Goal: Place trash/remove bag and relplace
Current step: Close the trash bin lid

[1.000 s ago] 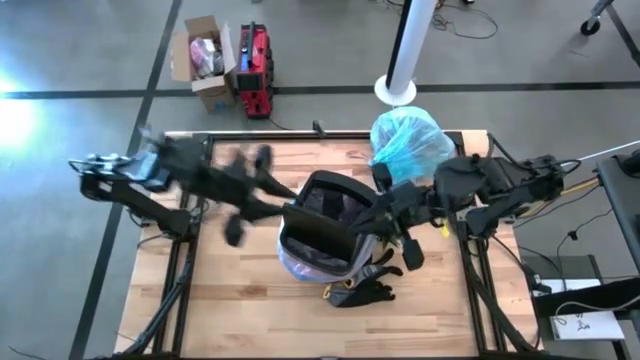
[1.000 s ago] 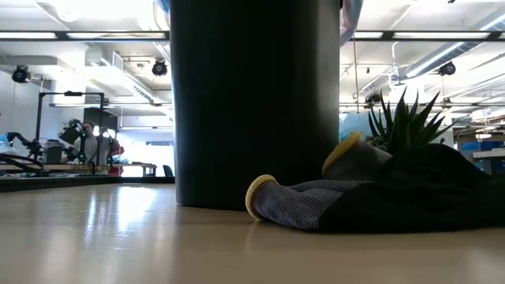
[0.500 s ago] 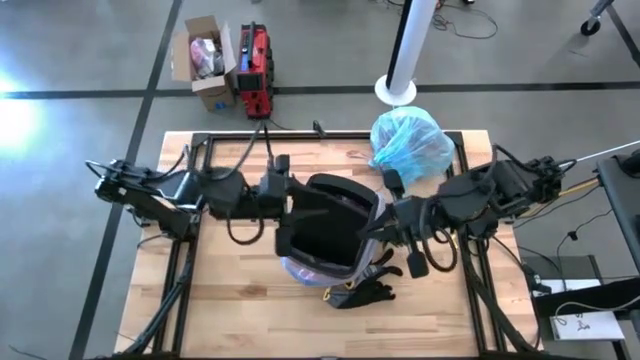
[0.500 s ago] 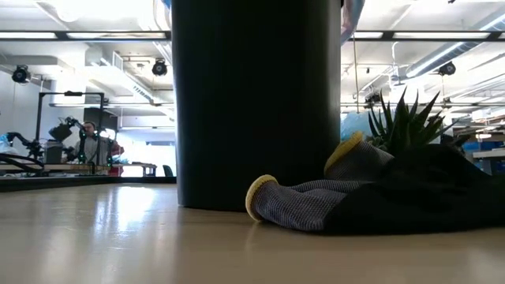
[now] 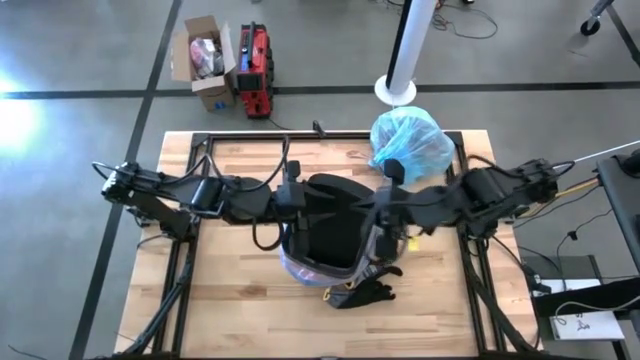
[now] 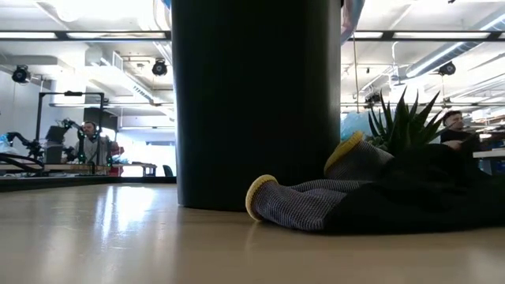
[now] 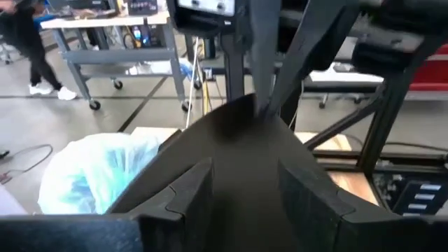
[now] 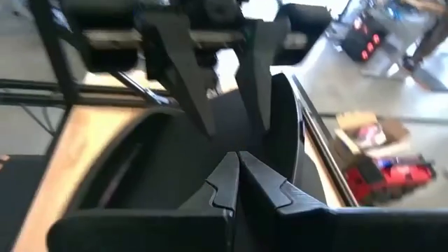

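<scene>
The crinkly translucent teal-blue plastic bag, bunched into a full bundle, is sitting on the wooden table at upper right of centre in the high view, just beyond the tall black plastic bin; in the left wrist view the same bag is showing past the bin's rim. The bin is standing at the table's middle, with a fold of pale translucent plastic showing at its lower edge. The left gripper is reaching in from the left to the bin's upper left rim, its fingers standing apart. The right gripper is coming in from the right to the opposite rim, its fingers pressed together.

A black-and-yellow glove is lying against the bin's lower side, with a spiky green plant tuft behind it in the low view. Beyond the table, a cardboard box and a red case are sitting on the floor at upper left, beside a white pole.
</scene>
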`<control>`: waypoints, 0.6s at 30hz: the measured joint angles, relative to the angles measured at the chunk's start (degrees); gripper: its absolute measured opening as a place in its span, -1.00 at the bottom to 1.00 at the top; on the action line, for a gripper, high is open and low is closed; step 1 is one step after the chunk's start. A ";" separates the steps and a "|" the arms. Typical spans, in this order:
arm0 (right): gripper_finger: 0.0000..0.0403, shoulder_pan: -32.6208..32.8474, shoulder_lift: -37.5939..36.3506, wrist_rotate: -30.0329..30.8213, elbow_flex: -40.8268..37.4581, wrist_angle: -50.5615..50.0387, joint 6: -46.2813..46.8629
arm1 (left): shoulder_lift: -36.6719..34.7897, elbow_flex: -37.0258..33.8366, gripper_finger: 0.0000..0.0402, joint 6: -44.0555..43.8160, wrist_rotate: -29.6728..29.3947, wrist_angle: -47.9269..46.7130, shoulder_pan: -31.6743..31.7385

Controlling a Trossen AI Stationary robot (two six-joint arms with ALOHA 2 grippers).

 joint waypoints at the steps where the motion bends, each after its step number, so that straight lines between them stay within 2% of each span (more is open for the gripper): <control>1: -1.00 -0.70 0.00 0.00 -1.19 0.23 0.82 | -0.04 0.00 -0.28 -0.17 0.00 -0.71 0.00; 7: -1.00 -5.44 0.00 0.00 -10.25 0.38 8.98 | -1.12 0.00 -0.27 -0.54 0.08 -4.45 -0.13; 13: -1.00 -7.67 -0.54 1.34 -21.05 3.53 16.97 | -5.22 0.00 -0.21 -2.93 0.14 -11.34 -1.57; 18: -1.00 -7.70 -0.76 1.61 -23.01 5.01 18.76 | -11.04 0.00 -0.16 -5.65 0.27 -18.25 -2.34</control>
